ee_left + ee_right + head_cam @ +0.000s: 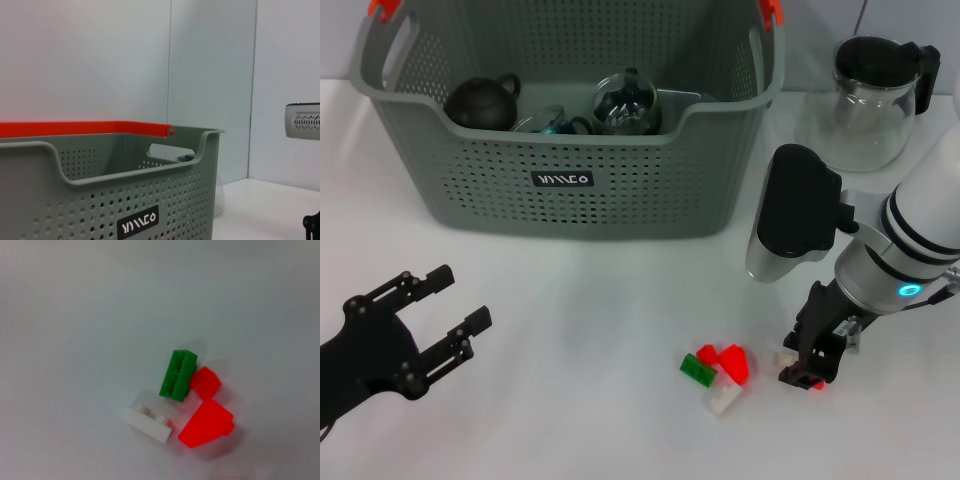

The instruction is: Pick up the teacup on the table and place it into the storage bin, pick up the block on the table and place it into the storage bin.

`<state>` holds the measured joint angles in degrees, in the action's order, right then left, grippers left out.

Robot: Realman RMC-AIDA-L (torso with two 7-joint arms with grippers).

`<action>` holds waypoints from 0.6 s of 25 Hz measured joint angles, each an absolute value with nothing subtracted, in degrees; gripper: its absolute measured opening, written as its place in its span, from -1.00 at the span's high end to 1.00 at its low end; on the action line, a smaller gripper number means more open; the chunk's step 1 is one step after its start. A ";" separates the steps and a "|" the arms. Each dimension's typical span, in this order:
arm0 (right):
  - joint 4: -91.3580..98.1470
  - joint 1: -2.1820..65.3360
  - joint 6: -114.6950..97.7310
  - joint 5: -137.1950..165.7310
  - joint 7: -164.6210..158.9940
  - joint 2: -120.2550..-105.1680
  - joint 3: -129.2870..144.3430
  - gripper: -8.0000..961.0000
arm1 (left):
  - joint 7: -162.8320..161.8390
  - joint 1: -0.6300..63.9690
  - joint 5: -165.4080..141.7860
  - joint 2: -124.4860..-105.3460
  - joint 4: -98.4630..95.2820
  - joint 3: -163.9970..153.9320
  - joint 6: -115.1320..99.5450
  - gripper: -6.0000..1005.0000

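White desk, block step in hand: the right gripper [810,368] sits low at 5 o'clock, part open over a small red block [816,383].

Glassy cup shapes already lie in the bin [570,180], a perforated grey-green plastic basket at 12 o'clock. Next comes a lift and a carry over its rim. Smooth studded blocks, green [697,368], red [733,362] and white [723,396], cluster just beside that gripper. The left gripper [448,315] idles released at 8 o'clock; a glass jug [875,100] stands at 2 o'clock.
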<state>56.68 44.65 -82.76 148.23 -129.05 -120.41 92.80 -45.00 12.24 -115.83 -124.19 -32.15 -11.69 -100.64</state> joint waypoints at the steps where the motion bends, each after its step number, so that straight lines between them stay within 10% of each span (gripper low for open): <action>1: 56.68 44.63 -82.73 148.24 -129.11 -120.41 92.80 0.17 | -45.00 12.24 -115.83 -124.19 -32.13 -11.68 -100.64 -0.26; 15: 56.65 44.56 -82.29 148.27 -129.20 -120.41 92.72 0.45 | -45.00 12.30 -115.84 -124.19 -31.90 -11.59 -100.63 -0.26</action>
